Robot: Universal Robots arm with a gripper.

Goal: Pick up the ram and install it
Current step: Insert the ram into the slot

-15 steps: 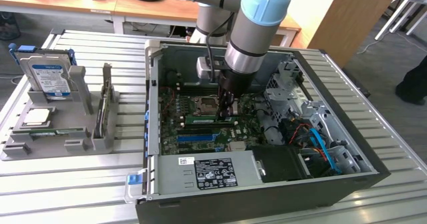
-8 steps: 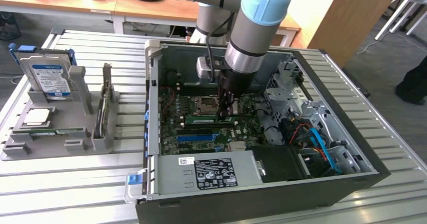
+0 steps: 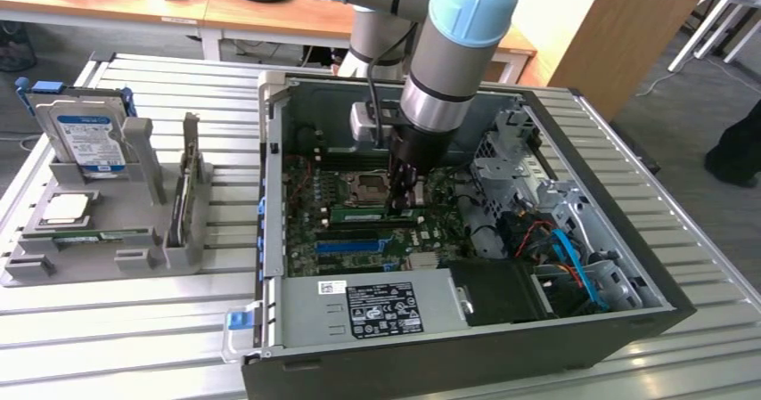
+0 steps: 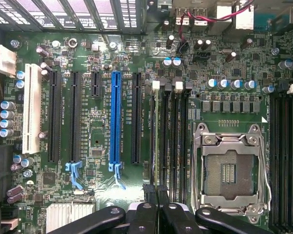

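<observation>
The ram (image 3: 360, 213) is a thin green stick standing on edge in a memory slot of the motherboard (image 3: 345, 240), inside the open computer case (image 3: 476, 346). In the wrist view the ram (image 4: 156, 141) appears edge-on, running between the black slots (image 4: 178, 141) beside the CPU socket (image 4: 229, 170). My gripper (image 3: 405, 206) reaches straight down onto its end nearest the socket. The two black fingertips (image 4: 151, 209) are pressed together around the stick's top edge, so the gripper (image 4: 158, 192) is shut on the ram.
A grey holder (image 3: 71, 266) left of the case carries a blue-labelled hard drive (image 3: 84, 137), an upright dark expansion card (image 3: 184, 186), a CPU chip (image 3: 66, 208) and a thin green strip (image 3: 102, 234). Cables (image 3: 559, 248) crowd the case's right side.
</observation>
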